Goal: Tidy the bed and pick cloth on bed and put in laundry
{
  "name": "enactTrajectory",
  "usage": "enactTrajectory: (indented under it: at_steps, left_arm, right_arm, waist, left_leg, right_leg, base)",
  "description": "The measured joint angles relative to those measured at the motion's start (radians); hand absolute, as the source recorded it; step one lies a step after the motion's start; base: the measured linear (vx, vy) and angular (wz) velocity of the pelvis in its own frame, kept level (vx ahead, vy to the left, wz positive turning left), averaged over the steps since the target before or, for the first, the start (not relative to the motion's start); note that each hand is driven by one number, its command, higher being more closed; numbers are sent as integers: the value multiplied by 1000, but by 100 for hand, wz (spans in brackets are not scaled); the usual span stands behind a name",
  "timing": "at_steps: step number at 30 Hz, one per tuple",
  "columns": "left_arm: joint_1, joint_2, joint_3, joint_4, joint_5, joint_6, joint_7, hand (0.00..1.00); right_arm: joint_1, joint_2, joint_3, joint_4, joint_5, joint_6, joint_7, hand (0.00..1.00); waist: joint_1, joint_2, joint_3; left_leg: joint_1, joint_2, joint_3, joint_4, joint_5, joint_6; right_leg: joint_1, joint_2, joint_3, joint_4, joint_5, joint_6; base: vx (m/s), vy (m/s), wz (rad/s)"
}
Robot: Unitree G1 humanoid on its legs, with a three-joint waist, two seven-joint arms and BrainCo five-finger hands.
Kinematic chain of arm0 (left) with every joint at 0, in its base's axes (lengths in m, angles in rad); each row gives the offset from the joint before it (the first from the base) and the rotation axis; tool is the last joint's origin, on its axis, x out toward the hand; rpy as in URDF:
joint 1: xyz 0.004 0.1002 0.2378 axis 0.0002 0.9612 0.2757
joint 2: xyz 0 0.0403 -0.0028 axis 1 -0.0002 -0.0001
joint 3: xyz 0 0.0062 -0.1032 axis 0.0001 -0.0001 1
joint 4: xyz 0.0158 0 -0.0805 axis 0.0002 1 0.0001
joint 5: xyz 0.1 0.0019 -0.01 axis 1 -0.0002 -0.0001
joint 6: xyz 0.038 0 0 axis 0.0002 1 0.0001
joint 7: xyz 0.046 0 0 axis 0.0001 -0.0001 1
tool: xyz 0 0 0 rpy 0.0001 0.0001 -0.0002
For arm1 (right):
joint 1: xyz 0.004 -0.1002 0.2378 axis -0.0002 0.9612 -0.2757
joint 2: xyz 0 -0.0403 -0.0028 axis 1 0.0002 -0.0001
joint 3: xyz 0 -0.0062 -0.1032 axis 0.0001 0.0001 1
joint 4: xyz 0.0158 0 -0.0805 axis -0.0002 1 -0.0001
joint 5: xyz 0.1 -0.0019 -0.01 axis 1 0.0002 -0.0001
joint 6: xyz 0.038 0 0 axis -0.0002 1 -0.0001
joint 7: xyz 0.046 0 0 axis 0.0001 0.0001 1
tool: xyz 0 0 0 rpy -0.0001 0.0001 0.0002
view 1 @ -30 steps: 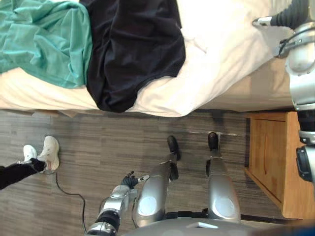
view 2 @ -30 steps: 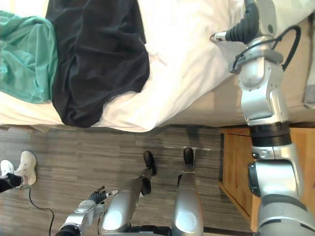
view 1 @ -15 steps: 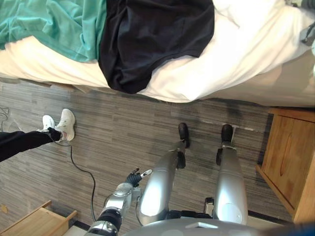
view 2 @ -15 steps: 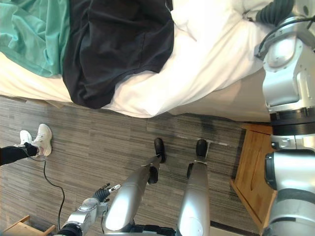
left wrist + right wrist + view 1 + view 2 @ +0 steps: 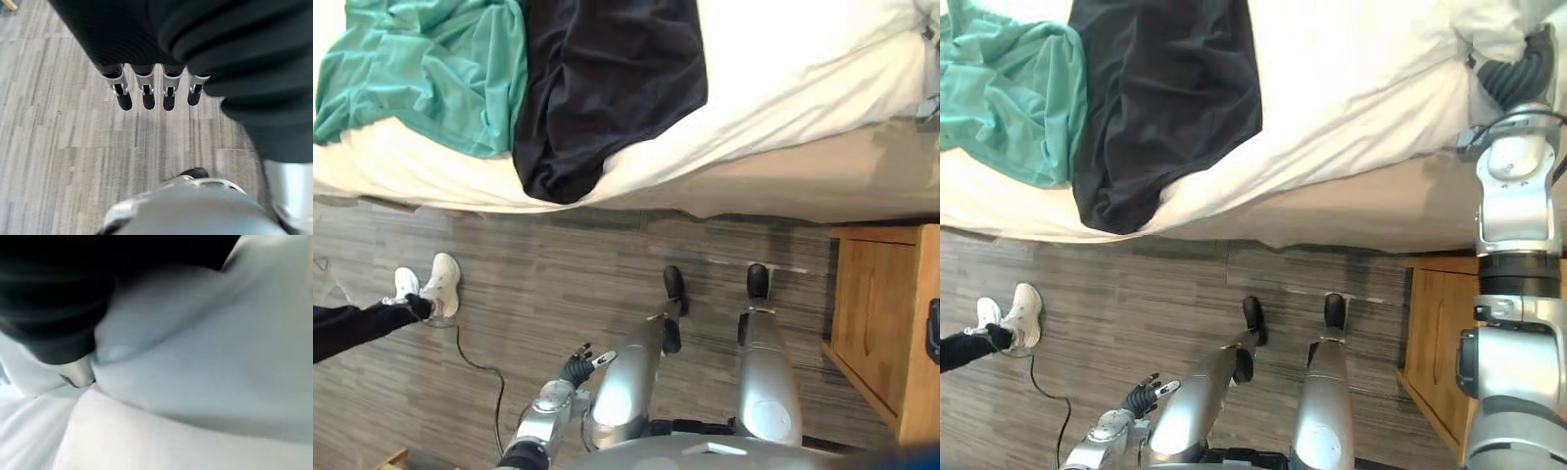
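Note:
A black cloth (image 5: 597, 88) lies spread on the bed and hangs over its near edge. Beside it on the left is a crumpled green cloth (image 5: 431, 78). The white duvet (image 5: 783, 69) covers the rest of the bed. My right hand (image 5: 1516, 76) reaches onto the bed's far right corner, its fingers buried in the duvet. In the right wrist view a fold of the white duvet (image 5: 195, 357) is bunched against the hand, which is shut on it. My left hand (image 5: 576, 367) hangs low over the floor, open and holding nothing, its fingers (image 5: 146, 93) straight.
The beige side of the mattress (image 5: 822, 176) shows below the duvet on the right. A wooden nightstand (image 5: 886, 323) stands at the right. A person's dark-clad leg and white shoes (image 5: 426, 294) are on the grey plank floor at the left.
The camera has shifted. My right hand has curled shut in the duvet at the bed's right corner, and more of the mattress side shows there. The left hand has stayed put.

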Motion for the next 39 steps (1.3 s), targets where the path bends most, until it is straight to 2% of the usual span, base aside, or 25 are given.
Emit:
enactTrajectory:
  at_steps: [3,4,7,11,14,17,18,19,21,22,24,25,26,28,32,35,36,38,39]
  left_arm:
    - [16,1,0,1,9,-17,-12,0]
    - [18,1,0,2,9,-17,-12,0]
    - [35,2,-1,6,27,-37,-19,0]
    - [45,3,0,16,39,-38,-20,0]
    - [46,11,7,51,49,-40,-36,0]
    - [46,11,18,89,50,-37,-38,0]
    - [46,10,23,97,50,-34,-37,0]
    - [46,9,25,101,50,-33,-36,0]
    - [46,-3,48,119,47,-25,-25,0]
    - [45,-7,49,128,47,-13,-6,0]
    - [45,-9,51,145,47,-8,5,0]
    - [45,-11,55,164,46,-5,14,0]
    - [45,-13,57,166,46,-4,17,0]
    - [45,-23,58,184,46,13,35,0]
    - [46,-28,87,200,45,30,36,0]
    - [45,-28,90,201,45,46,37,0]
    - [45,-29,91,201,46,55,37,0]
    - [45,-31,98,201,46,66,37,0]
    - [45,-31,98,201,46,72,38,0]
  right_arm:
    - [50,42,-44,4,46,-25,-4,100]
    - [56,50,-52,5,53,-28,-5,0]
    - [106,115,-109,11,117,-64,-5,0]
    - [159,185,-154,18,153,-70,-5,0]
    - [234,264,-196,28,176,-82,-23,0]
    - [333,362,-237,25,203,-120,-115,0]
    - [378,399,-240,10,212,-147,-167,0]
    - [395,412,-241,-3,218,-155,-181,0]
    - [468,482,-253,-22,220,-178,-269,0]
    - [532,534,-265,-21,217,-187,-343,0]
    - [586,571,-269,-21,215,-190,-409,0]
    - [633,598,-274,-21,195,-192,-468,0]
    - [649,605,-277,-21,188,-194,-486,0]
    - [734,638,-280,-2,178,-196,-571,0]
    - [799,685,-282,86,186,-195,-626,0]
    - [822,708,-297,138,244,-192,-637,0]
    - [822,709,-315,149,273,-194,-638,100]
    - [814,707,-359,148,294,-202,-638,100]
    - [807,705,-393,140,302,-222,-633,100]
  waist:
    - [-10,-2,-1]
    - [-11,-2,-1]
    - [-24,-8,-4]
    - [-27,-22,-14]
    - [-29,-49,-52]
    - [-48,-71,-80]
    - [-55,-74,-85]
    - [-55,-74,-90]
    - [-56,-78,-102]
    - [-63,-77,-117]
    - [-74,-79,-130]
    - [-81,-81,-138]
    - [-82,-81,-145]
    - [-89,-84,-185]
    - [-90,-100,-211]
    - [-87,-103,-225]
    - [-86,-104,-231]
    - [-83,-105,-234]
    - [-81,-106,-234]
  left_leg:
    - [53,-7,21,-38,4,5]
    - [61,-8,25,-43,4,6]
    - [108,-16,42,-77,8,10]
    - [166,-18,56,-114,10,12]
    - [183,-18,65,-130,11,10]
    - [194,-17,69,-135,9,6]
    - [201,-16,73,-135,7,4]
    - [201,-16,77,-136,7,3]
    - [214,-11,97,-139,3,-2]
    - [225,-9,100,-148,-1,-10]
    - [234,-6,110,-159,-3,-13]
    - [250,-4,123,-170,-5,-16]
    - [254,-4,126,-172,-5,-17]
    - [267,0,137,-185,-7,-22]
    - [306,8,147,-198,-9,-29]
    - [322,11,149,-198,-12,-32]
    - [322,11,149,-199,-12,-32]
    - [327,12,147,-199,-12,-32]
    - [335,14,146,-200,-12,-32]
  right_leg:
    - [43,0,24,-38,14,9]
    - [47,0,27,-40,14,9]
    - [84,-1,45,-68,22,16]
    - [123,2,57,-78,23,16]
    - [133,8,73,-89,22,16]
    - [138,12,82,-91,22,16]
    - [144,14,85,-93,22,16]
    - [144,15,87,-94,22,16]
    - [147,23,110,-101,22,16]
    - [151,28,119,-105,21,15]
    - [153,34,128,-108,19,12]
    - [159,39,139,-110,17,12]
    - [160,41,142,-112,17,12]
    - [169,48,151,-126,17,12]
    - [203,58,159,-138,18,9]
    - [220,60,160,-144,16,7]
    - [220,60,159,-145,16,7]
    - [229,60,157,-149,16,7]
    - [240,61,153,-152,16,7]
  base:
    - [77,38,-24]
    - [69,32,-18]
    - [66,28,-18]
    - [63,7,-15]
    - [58,-13,-11]
    - [60,-30,-7]
    - [24,-30,-11]
    - [7,-24,-19]
    - [-4,-46,-31]
    - [-6,-55,-29]
    - [7,-47,-23]
    - [13,-45,-25]
    - [18,-40,-27]
    - [41,-40,-18]
    - [48,-46,-11]
    - [45,-47,-4]
    - [40,-56,2]
    - [32,-58,3]
    - [7,-53,6]
